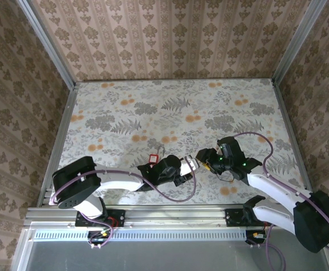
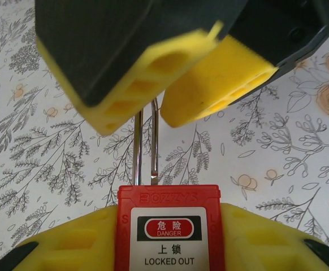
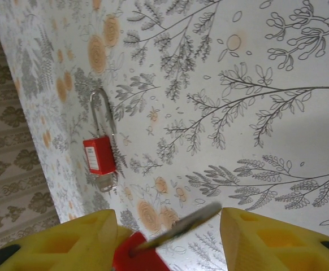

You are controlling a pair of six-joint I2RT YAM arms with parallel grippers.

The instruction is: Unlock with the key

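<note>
Clamping the padlock [image 2: 168, 231] by its red body, the left gripper [image 1: 187, 167] is pressing its yellow pads [image 2: 68, 245] against both flanks. The lock is standing upright in the left wrist view, its white "DANGER / LOCKED OUT" label facing the camera. Its steel shackle [image 2: 144, 147] is rising straight up. I cannot tell whether the shackle's right-hand leg is seated in the body or ending just at its top edge.

Above the shackle, the right gripper [image 3: 169, 223] is hovering, with yellow fingers [image 2: 221, 84] on black backing hiding the shackle's bend. From overhead, the two grippers are facing each other over the near middle of the table [image 1: 170, 107], tips just beside one another.

In the right wrist view, the held padlock is showing its red body by the pad on the left. Its blurred metal shackle is pointing up and to the right across the gap. The other pad is standing clear of the part of the padlock that shows. The jaws are standing apart.

Farther out, a second padlock [image 3: 99, 153], also red with a long shackle, is lying flat on the floral table surface. From overhead it is sitting just behind the left arm's wrist, apart from both grippers. Patterned wallpaper panels [image 1: 170, 34] are enclosing the table on three sides.
</note>
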